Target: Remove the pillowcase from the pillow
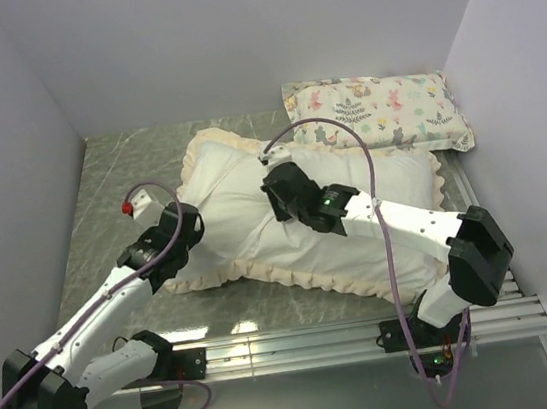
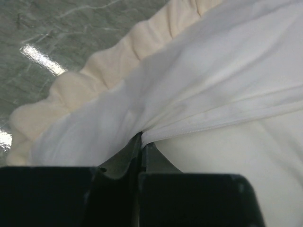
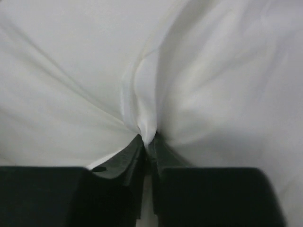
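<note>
Marbled table point(image 1: 115, 185) bears the pillowcase point(image 1: 293, 275) and printed pillow point(image 1: 382, 111)

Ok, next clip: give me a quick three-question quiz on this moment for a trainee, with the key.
1. True or false: the left gripper is shut on a fold of the pillowcase, close to its cream frill.
2. Where does the small printed pillow lie in the top view? A) far right B) near left C) under the left arm
3. Fill in: the right gripper pinches a pucker of ____ fabric, seen in its wrist view.
Key: 1 true; 2 A; 3 white.
</note>
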Motion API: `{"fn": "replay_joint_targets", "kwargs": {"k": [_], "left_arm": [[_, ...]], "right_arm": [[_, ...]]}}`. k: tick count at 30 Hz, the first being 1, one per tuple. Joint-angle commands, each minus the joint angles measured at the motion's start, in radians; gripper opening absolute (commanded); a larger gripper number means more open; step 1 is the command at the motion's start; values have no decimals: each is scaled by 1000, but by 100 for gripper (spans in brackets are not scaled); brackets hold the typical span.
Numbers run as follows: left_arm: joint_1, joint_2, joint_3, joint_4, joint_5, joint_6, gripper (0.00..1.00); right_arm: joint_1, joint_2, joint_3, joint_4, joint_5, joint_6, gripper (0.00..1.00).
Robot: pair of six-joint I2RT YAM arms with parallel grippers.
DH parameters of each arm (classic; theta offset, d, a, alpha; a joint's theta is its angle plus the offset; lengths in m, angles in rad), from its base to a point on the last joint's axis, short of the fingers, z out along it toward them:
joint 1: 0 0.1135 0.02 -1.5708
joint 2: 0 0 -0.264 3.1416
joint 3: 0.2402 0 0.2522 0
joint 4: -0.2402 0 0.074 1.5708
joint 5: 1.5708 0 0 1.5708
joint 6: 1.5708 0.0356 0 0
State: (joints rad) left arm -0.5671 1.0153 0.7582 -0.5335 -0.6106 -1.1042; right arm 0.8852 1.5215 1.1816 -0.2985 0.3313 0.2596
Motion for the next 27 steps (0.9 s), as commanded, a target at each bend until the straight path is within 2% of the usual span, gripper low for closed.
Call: {"fn": "replay_joint_targets", "kwargs": {"k": [1, 3, 5, 6, 7, 9, 11, 14, 15, 17, 18, 19, 21, 22, 25, 27], "left_arm": [[61, -9, -31, -22, -78, -57, 4], [93, -12, -56, -8, -87, -69, 12], [171, -20, -103, 57, -51, -60, 16], [206, -14, -126, 91, -19, -48, 23], [270, -8, -149, 137, 62, -24, 25], [315, 41, -210, 258, 132, -11, 32], [334, 90, -253, 392, 244, 35, 32], [334, 175, -308, 525, 413, 82, 22], [335, 181, -328, 628, 446, 90, 15], [332, 178, -374, 687, 501, 99, 9], [332, 174, -381, 701, 511, 109, 7], [332, 167, -384, 704, 517, 122, 5], [332, 152, -385, 699, 529, 139, 1], [332, 146, -385, 693, 531, 147, 0], [332, 122, -390, 695, 548, 156, 0], [332, 112, -395, 698, 564, 158, 0]], "right_arm": [[-70, -46, -60, -10, 23, 15, 2], [-127, -76, -97, 5, -4, 29, 0], [-156, -110, -148, 15, -28, 33, 0], [-172, -113, -155, 12, -31, 35, 0], [-176, -116, -169, 13, -34, 35, 0], [-180, -116, -181, 16, -41, 36, 0], [-180, -126, -185, 25, -78, 32, 0], [-164, -147, -169, 30, -86, 12, 1], [-155, -155, -162, 26, -77, 3, 5], [-114, -182, -126, 18, -46, -26, 21], [-98, -193, -113, 10, -22, -39, 27], [-57, -214, -79, 6, -3, -61, 40], [-7, -236, -31, 10, 62, -95, 51], [20, -245, -10, 7, 92, -126, 60], [125, -228, 68, 7, 150, -201, 69], [179, -210, 95, 34, 127, -233, 72]]}}
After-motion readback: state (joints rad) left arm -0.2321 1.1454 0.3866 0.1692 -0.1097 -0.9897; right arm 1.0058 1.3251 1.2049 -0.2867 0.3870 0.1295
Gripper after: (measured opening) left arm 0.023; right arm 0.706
